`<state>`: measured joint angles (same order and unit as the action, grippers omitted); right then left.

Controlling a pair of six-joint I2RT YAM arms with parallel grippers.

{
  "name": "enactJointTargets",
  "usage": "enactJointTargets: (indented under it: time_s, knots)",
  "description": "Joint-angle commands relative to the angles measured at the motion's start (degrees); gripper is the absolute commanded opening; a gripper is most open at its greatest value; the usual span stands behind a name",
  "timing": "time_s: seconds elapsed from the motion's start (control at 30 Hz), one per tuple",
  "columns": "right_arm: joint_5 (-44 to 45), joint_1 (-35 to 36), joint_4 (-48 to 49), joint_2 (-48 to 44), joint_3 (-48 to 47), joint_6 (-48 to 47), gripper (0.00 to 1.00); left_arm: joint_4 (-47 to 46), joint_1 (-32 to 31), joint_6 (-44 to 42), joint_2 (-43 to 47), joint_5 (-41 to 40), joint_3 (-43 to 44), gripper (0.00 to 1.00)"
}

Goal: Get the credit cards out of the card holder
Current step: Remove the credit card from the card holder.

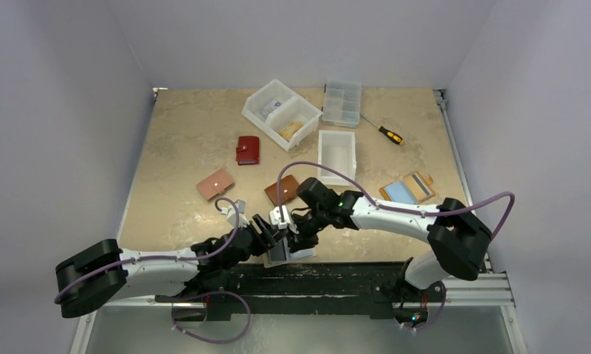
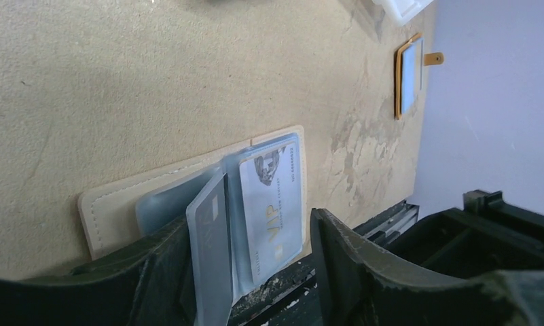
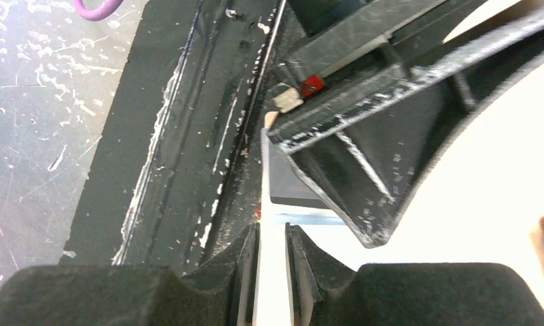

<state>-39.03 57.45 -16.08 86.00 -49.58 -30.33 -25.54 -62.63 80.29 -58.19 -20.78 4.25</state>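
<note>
Card holder (image 2: 119, 197) lay open at the near edge of the surface (image 2: 153, 81), credit cards (image 2: 272, 204) inside its sleeves; left hand (image 2: 248, 224) gaped around them, I think for pulling; right hand (image 3: 272, 234) nearly closed, perhaps steadying, grip I could not tell

**Q:** What is seen on the table (image 2: 119, 81)?

**A:** A beige card holder (image 2: 119, 204) is laid open and flat. A silver VIP card (image 2: 272, 204) is seated in it. A sleeved grey card (image 2: 209, 251) is raised on edge.

**Q:** How is the left gripper (image 2: 248, 231) set?

**A:** Its jaws are spread, with the raised card between them, against one finger (image 2: 147, 272). A tan holder (image 2: 398, 81) with a light blue card (image 2: 409, 76) is seen well apart.
</note>
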Motion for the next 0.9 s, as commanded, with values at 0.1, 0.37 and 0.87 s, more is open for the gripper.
enactJointTargets:
  time_s: [0.1, 0.37, 0.87]
  knots:
    - [-3.92, -5.15, -10.41, -3.43, -4.90, -11.88, 0.33, 11.37, 0.12, -3.27, 5.15, -0.49, 3.83, 0.42]
    - [-8.34, -8.76, -15.11, -5.51, -6.28, -14.23, 0.39, 10.83, 0.21, -13.17, 6.11, 0.95, 4.41, 0.00]
    - [-21.38, -22.41, -13.01, -14.01, -4.34, -6.22, 0.55, -14.22, 0.21, -45.92, 6.56, 6.27, 8.28, 0.00]
